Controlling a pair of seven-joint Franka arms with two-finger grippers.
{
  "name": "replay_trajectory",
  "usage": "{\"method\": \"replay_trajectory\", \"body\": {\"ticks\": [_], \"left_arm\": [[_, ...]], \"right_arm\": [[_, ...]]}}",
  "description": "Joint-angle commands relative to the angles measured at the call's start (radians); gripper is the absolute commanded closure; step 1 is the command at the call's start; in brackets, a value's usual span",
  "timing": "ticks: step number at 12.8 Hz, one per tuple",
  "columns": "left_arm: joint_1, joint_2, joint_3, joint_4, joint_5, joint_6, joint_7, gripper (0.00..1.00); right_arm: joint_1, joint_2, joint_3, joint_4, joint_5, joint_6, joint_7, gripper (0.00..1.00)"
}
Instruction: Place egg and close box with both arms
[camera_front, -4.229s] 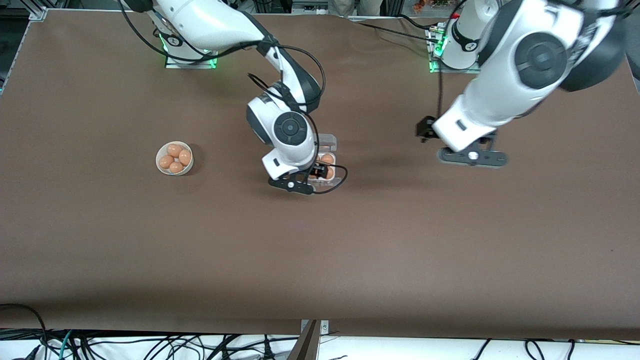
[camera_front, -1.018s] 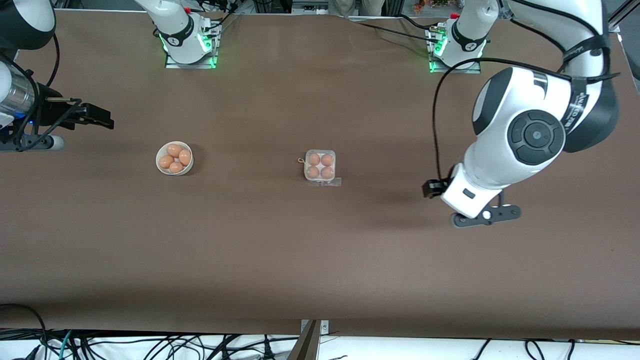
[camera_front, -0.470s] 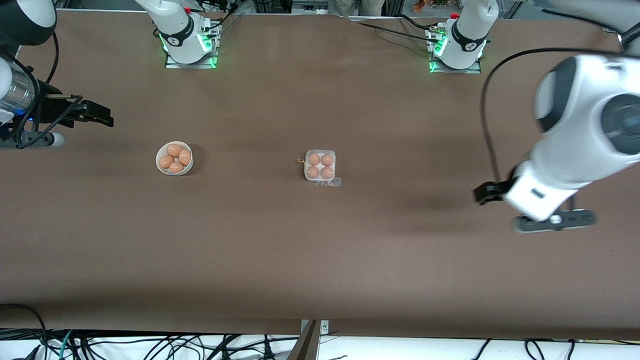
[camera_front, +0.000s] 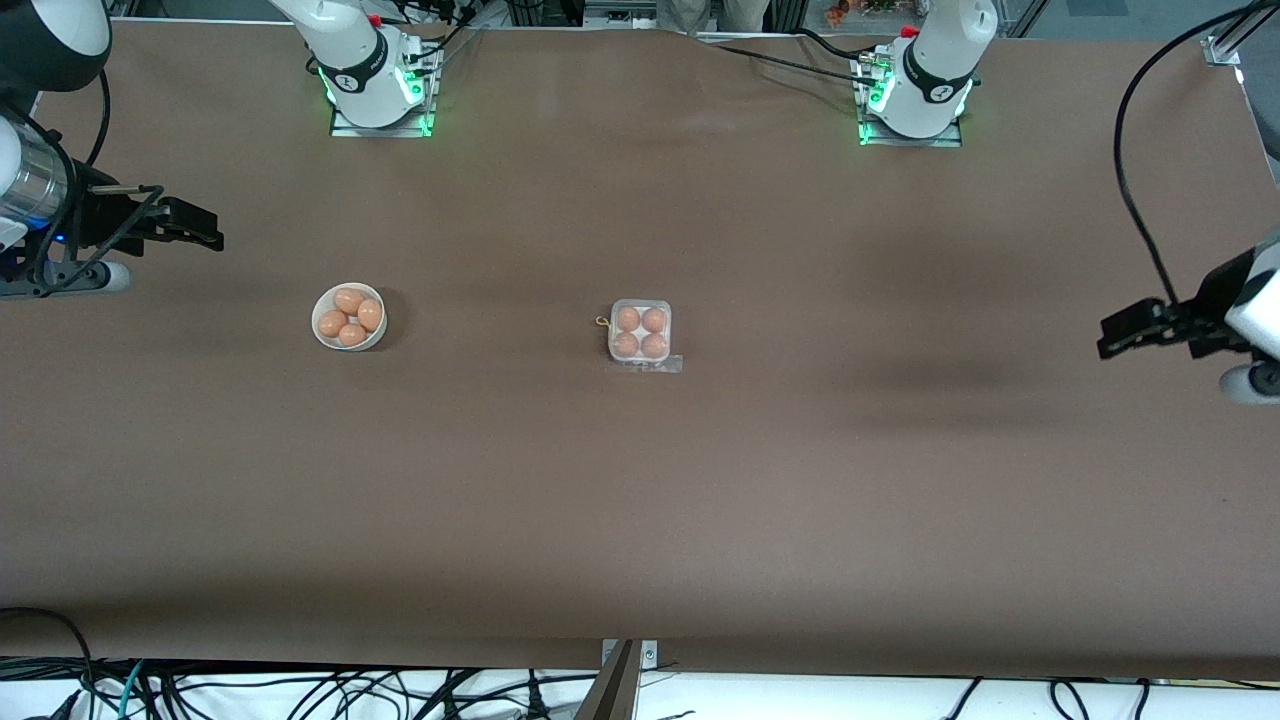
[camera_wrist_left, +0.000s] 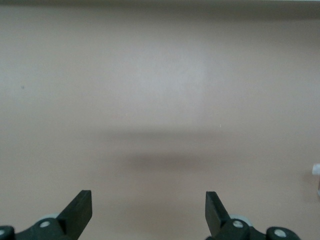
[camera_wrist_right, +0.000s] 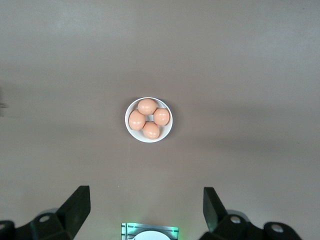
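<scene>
The box (camera_front: 640, 304) is a small clear-plastic carton in the middle of the table. Its lid is down over several brown eggs (camera_front: 640, 333). My right gripper (camera_front: 205, 236) is open and empty, up in the air over the right arm's end of the table, well away from the box. Its wrist view shows its open fingers (camera_wrist_right: 77, 205) and a bowl of eggs on the table. My left gripper (camera_front: 1112, 340) is open and empty over the left arm's end of the table. Its fingers (camera_wrist_left: 80, 210) frame only bare table.
A round white bowl (camera_front: 372, 338) with several eggs stands between the box and the right arm's end of the table. It also shows in the right wrist view (camera_wrist_right: 165, 131). The arm bases (camera_front: 378, 80) (camera_front: 915, 90) stand along the table's edge farthest from the front camera.
The right gripper left the box, whose lid, earlier open, is now down. In the last second the left arm swung away toward its own end of the table. The right arm barely moved.
</scene>
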Motion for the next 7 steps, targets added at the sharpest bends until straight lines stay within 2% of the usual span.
{"method": "replay_trajectory", "body": {"ticks": [1, 7], "left_arm": [[0.002, -0.172, -0.014, -0.214, -0.011, 0.017, 0.017, 0.0], [-0.008, -0.242, -0.014, -0.263, 0.02, 0.011, 0.017, 0.0]], "right_arm": [[-0.015, -0.015, 0.007, 0.004, -0.011, -0.018, -0.016, 0.0], [-0.015, -0.015, 0.007, 0.004, -0.009, -0.018, -0.011, 0.0]]}}
